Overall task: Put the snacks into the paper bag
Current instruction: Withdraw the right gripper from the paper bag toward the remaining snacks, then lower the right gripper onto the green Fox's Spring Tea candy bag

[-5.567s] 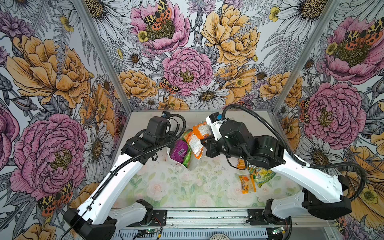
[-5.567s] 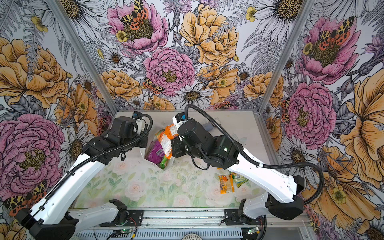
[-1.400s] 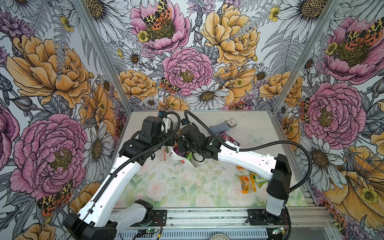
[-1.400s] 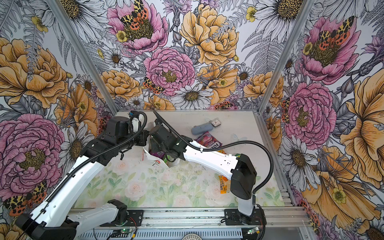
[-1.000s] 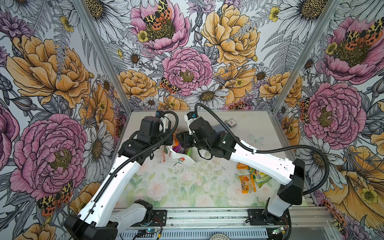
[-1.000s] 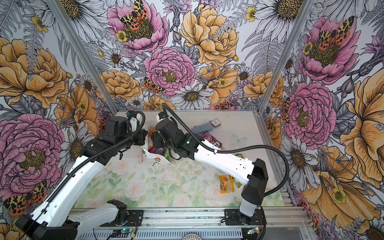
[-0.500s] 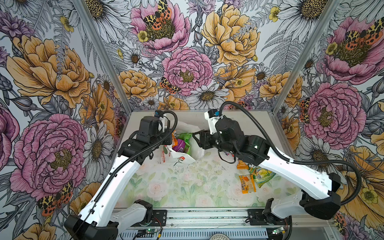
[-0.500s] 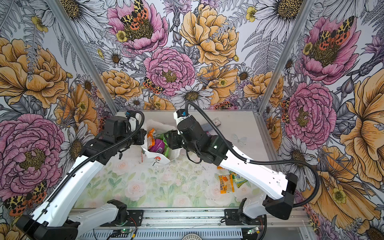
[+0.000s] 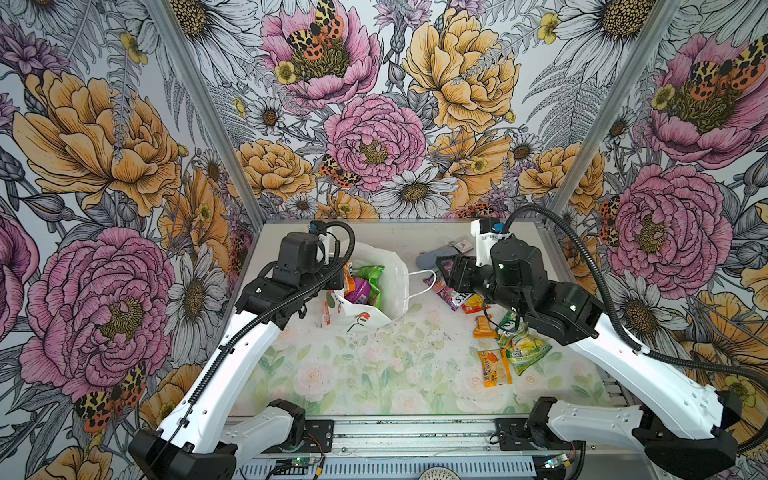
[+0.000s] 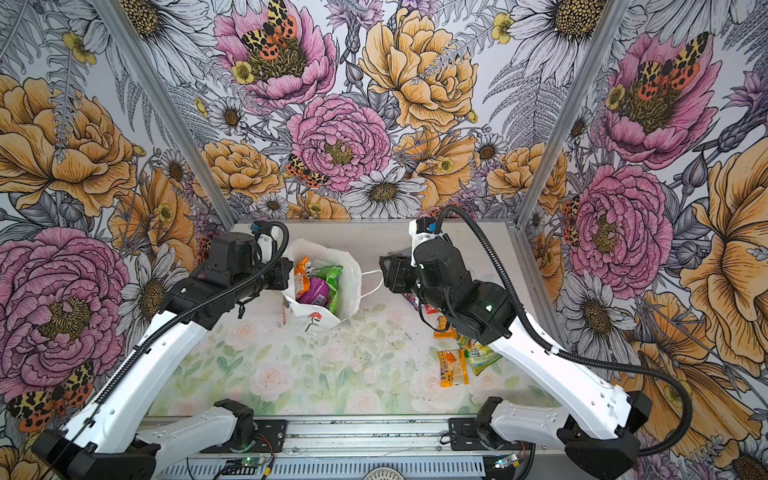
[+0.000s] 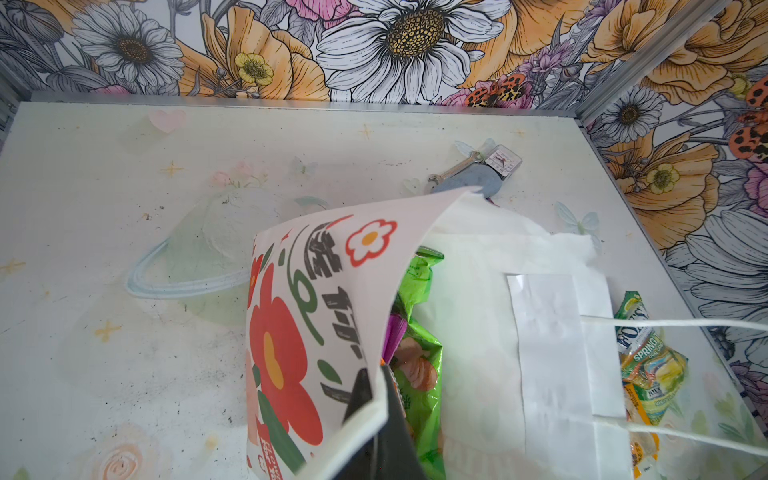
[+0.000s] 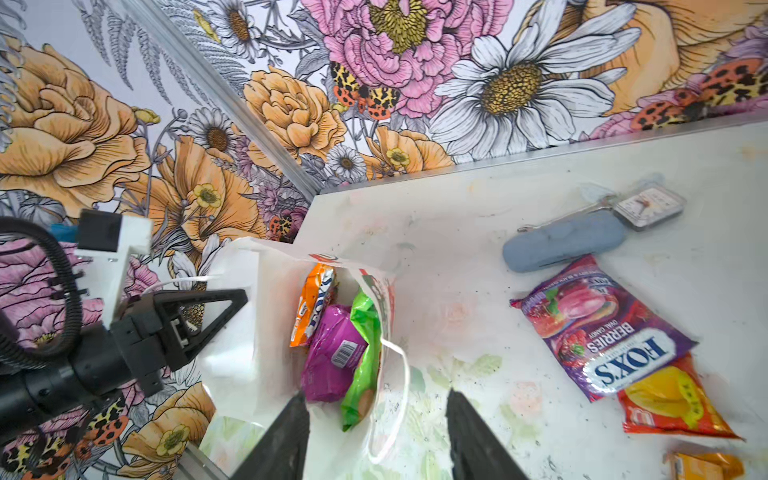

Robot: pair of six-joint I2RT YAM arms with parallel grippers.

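White paper, the bag stands open left of the table's middle, its printed wall pinched in the clenched left gripper. Three snacks, orange, purple and green, sit inside it. The right gripper hangs by the bag's cord handle, jaws apart and empty. More snacks lie loose on the table to the right, a purple FOXS packet just beside a grey-blue case.

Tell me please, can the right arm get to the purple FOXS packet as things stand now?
Probably yes. The right gripper is open and empty, close to the purple FOXS packet, which lies flat on the table with nothing on top of it.
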